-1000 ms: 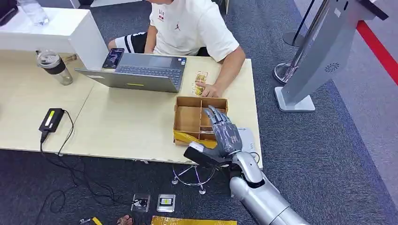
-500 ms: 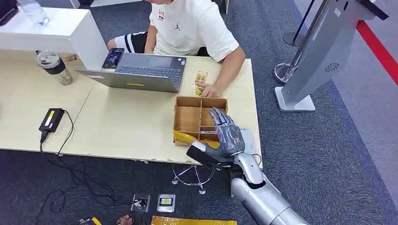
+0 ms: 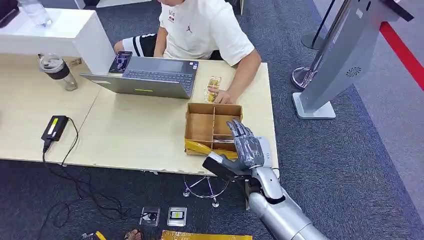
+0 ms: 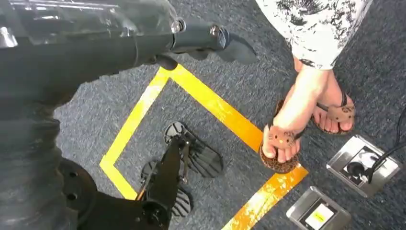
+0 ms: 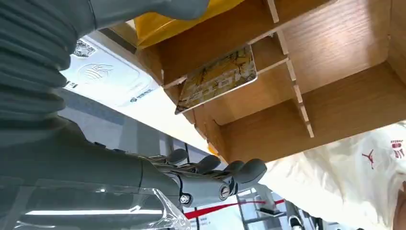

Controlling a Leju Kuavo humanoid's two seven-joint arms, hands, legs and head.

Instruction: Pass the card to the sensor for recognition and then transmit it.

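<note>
Fingers (image 5: 239, 172) spread, empty — card (image 5: 218, 79) apart, in box (image 5: 335, 52).

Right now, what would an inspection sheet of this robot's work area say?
Surface: pale wooden table, two tops butted together.
Job's things: yellow patterned card lying in a compartment of the wooden divided box; white card reader beside the box.
Clutter: open laptop, phone, lidded cup, second card under a person's hand.
Robot hands: right robot hand over the box's near right corner, holding nothing, fingers apart; left robot hand hangs over the floor.
Cables: black power adapter, cord trailing to floor.
Surroundings: grey carpet, yellow floor tape, kiosk stand.
</note>
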